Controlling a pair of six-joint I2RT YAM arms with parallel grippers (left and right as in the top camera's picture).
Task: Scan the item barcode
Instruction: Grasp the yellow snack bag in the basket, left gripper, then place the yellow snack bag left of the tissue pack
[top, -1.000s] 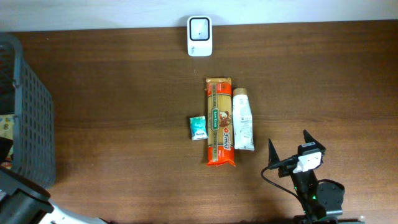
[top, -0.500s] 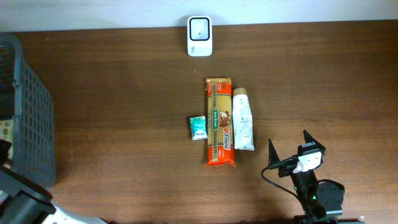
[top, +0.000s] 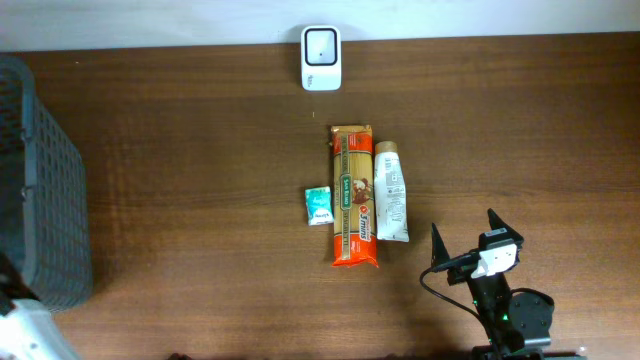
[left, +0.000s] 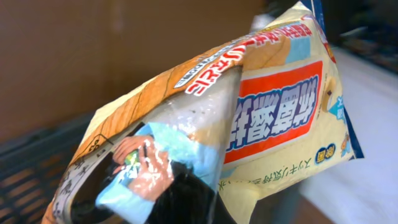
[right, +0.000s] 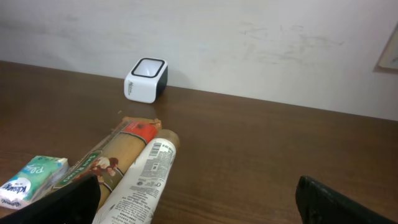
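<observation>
Left wrist cam: my left claw (left: 180, 200) is pinched tight on a bag (left: 273, 112) right up front; right claw (top: 463, 222) is spread wide.

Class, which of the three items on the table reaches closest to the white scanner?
The long orange pasta packet; it extends past the white tube and teal tissue pack.

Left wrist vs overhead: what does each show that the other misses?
Left wrist only: a crinkled cream plastic snack bag with a red label, filling the frame right up against the lens.
Overhead only: the white square scanner, orange spaghetti pack, white tube and small teal tissue packet on the brown wooden table, plus the open right tool.
Both: the dark slatted plastic basket, only partly in frame in each view.
</observation>
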